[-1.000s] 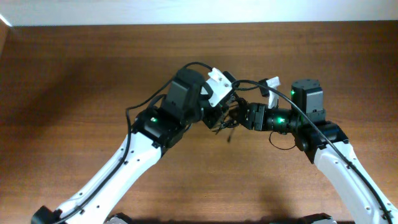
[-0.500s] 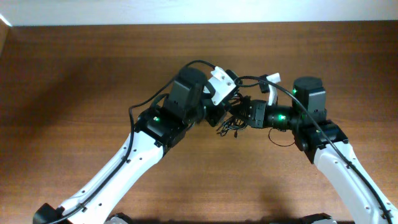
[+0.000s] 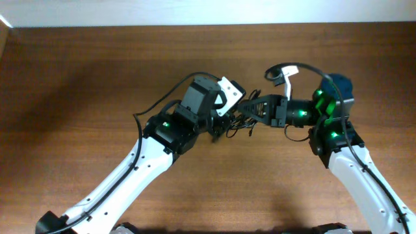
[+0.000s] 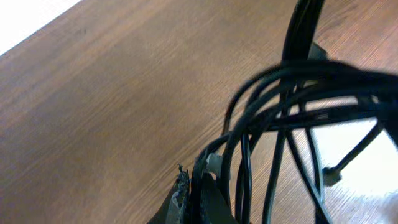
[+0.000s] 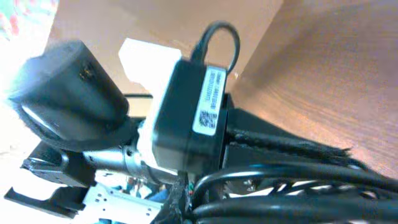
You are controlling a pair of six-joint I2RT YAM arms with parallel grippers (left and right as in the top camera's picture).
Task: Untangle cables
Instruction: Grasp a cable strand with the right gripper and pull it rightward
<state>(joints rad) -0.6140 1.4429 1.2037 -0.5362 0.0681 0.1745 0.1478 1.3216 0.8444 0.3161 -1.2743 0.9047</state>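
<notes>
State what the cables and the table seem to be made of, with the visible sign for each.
The cables: probably plastic or rubber sheathing, black and smooth with a faint sheen; they bend in loose loops without kinking.
The table: wood or a wood-look laminate, brown with a low sheen; fine grain lines run across it, but which of the two cannot be told.

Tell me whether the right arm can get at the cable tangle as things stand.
Likely yes: the right gripper looks shut on strands of the cables, opposite the left gripper, with nothing in between.
</notes>
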